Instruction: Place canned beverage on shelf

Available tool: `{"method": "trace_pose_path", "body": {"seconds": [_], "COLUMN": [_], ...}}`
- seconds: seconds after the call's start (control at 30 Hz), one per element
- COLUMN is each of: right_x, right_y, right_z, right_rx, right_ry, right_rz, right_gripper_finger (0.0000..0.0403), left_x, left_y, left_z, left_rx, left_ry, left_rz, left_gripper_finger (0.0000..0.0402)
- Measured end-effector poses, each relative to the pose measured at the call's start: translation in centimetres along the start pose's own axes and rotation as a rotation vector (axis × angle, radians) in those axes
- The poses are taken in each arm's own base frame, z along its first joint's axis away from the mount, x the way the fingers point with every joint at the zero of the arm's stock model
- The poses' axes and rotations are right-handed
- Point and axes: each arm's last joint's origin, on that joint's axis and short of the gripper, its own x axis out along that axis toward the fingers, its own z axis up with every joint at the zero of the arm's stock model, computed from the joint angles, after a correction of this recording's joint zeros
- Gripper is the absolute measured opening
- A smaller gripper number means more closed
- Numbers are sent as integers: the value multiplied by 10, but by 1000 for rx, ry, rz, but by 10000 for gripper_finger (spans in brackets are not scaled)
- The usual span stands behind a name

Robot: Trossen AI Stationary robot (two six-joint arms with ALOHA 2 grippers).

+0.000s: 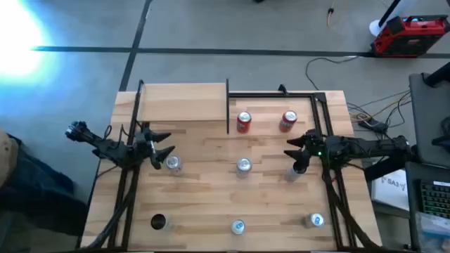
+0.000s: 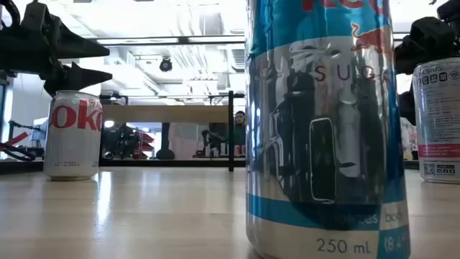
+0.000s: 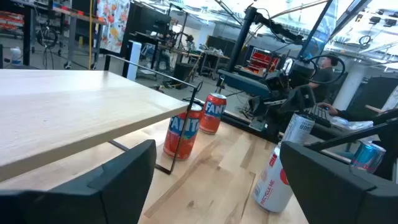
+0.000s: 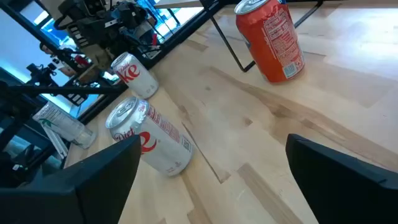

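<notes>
Butcher-block tabletop (image 1: 211, 190) dotted with cans, pale shelf (image 1: 184, 102) at back, grey floor (image 1: 211, 28), left claw (image 1: 163, 149) and right claw (image 1: 293, 151) both spread

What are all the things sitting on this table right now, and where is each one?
Shelf: one, pale wood board on a thin black frame, far left part of the table.
Orange-red cans: two, upright side by side at the far edge, right of the shelf.
Silver cans: three across the table's middle, one by each claw and one between them.
Blue-topped cans: two, silver and blue, along the near edge.
Dark can: one, near left corner.
Left claw: one, black, open, beside the left silver can.
Right claw: one, black, open, above the right silver can.
</notes>
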Motion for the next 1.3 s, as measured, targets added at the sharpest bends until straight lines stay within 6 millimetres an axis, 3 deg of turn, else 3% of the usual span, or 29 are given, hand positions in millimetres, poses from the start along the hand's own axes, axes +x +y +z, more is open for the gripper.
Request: {"method": "trace_pose_path", "body": {"seconds": [1.0,1.3], "right_x": [0,0], "right_y": [0,-2], "right_z": [0,2], "right_rx": [-5,-14], "right_ry": [-3,-71], "right_rz": [-1,-82], "right_gripper_finger": [384,384], "left_x": [0,0], "left_y": [0,0], "left_z": [0,0], "left_rx": [-1,-1], "left_ry": [-1,-1], "left_rz": [-1,0], "left_gripper_finger": [327,327]}}
